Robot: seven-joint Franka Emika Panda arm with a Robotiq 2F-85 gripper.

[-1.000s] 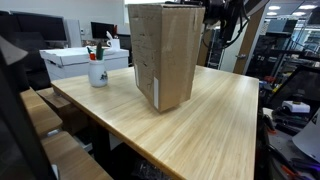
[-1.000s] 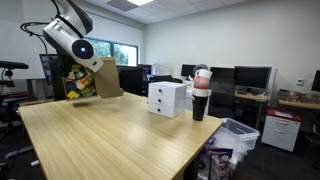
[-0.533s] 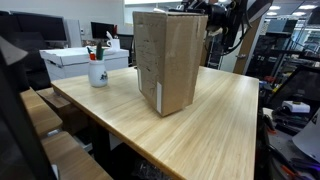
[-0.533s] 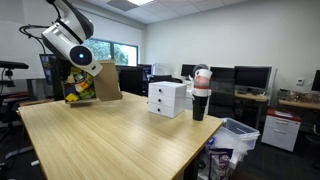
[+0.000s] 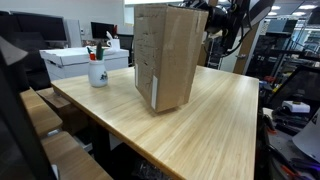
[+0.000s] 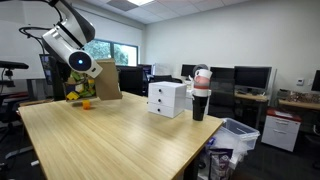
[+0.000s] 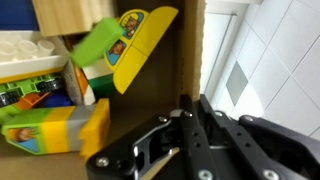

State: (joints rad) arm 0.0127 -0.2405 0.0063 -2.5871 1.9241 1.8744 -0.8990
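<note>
A tall cardboard box [image 5: 165, 55] hangs tilted over the wooden table [image 5: 215, 120], its open mouth facing sideways in an exterior view [image 6: 103, 82]. My gripper [image 7: 190, 102] is shut on the box's side wall [image 7: 190, 50], one finger inside and one outside. In the wrist view, yellow and green toy blocks [image 7: 125, 45] lie piled inside the box. The blocks show at the box's mouth [image 6: 76, 88], and a small orange item [image 6: 86, 104] lies on the table [image 6: 110, 140] just below it. The arm's wrist [image 6: 68, 45] is above the box.
A white drawer unit [image 6: 167, 98] and a stack of cups [image 6: 200, 95] stand at the table's far side. A white mug with pens [image 5: 97, 72] sits by the white unit [image 5: 82, 60]. Desks, monitors, chairs and a bin [image 6: 236, 135] surround the table.
The box has tipped and swung a little while still held. A small orange item now lies on the table below the box's mouth.
</note>
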